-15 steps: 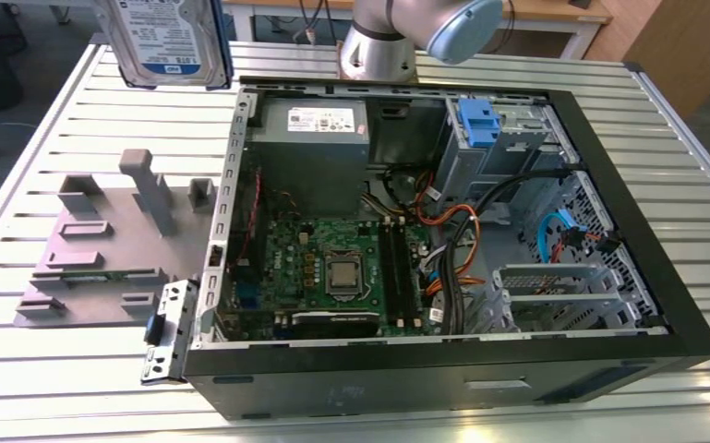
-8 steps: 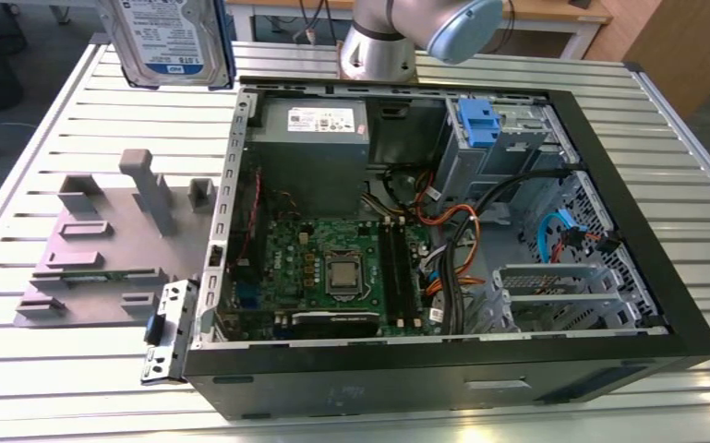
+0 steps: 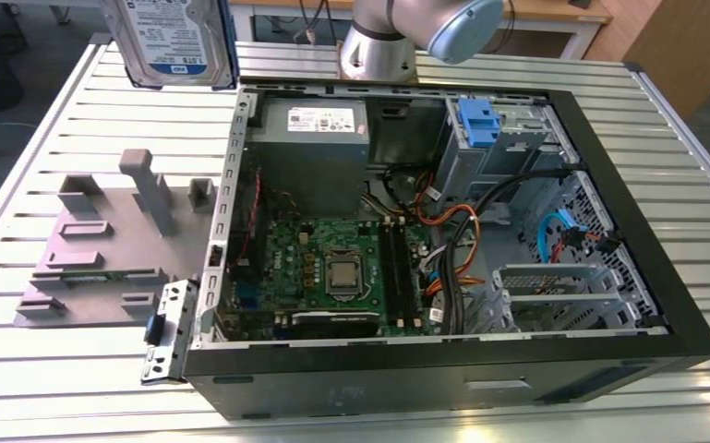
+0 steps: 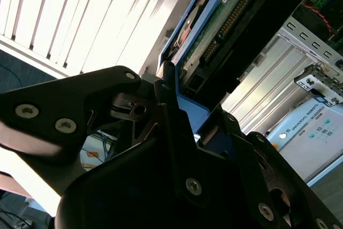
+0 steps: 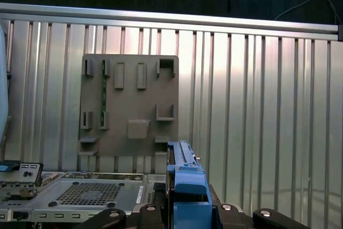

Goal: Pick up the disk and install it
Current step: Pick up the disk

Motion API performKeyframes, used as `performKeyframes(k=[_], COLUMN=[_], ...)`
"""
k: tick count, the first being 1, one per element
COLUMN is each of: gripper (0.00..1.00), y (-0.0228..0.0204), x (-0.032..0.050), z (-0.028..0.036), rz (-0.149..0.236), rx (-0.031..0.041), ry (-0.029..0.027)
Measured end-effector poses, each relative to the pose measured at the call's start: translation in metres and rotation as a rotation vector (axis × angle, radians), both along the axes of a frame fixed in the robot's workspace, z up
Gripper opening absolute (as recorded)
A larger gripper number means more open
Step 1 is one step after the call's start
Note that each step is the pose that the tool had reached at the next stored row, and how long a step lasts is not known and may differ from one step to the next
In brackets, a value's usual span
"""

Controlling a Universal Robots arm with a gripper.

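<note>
The tool (image 5: 188, 214) is clenched on the disk's (image 3: 170, 41) blue carrier frame, holding it upright above the slatted counter (image 3: 34, 138), toward the exterior view's left of the open computer case (image 3: 391, 392).

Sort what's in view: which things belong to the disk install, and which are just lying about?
Job in hand: disk, clamped in the gripper; open computer case.
Lying about: grey slotted holder plate on the table; power supply and motherboard, already fitted in the case.
</note>
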State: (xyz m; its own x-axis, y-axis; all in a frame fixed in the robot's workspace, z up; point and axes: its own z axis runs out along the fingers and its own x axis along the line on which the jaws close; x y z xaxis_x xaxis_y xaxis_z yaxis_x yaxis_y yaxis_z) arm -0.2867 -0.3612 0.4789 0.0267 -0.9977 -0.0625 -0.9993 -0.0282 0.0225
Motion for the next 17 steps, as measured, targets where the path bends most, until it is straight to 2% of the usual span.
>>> performKeyframes(k=[17], gripper=[0.37], y=[0.0000], x=[0.0070], z=[0.0000], rz=[0.000], rx=[0.0000], ry=[0.0001])
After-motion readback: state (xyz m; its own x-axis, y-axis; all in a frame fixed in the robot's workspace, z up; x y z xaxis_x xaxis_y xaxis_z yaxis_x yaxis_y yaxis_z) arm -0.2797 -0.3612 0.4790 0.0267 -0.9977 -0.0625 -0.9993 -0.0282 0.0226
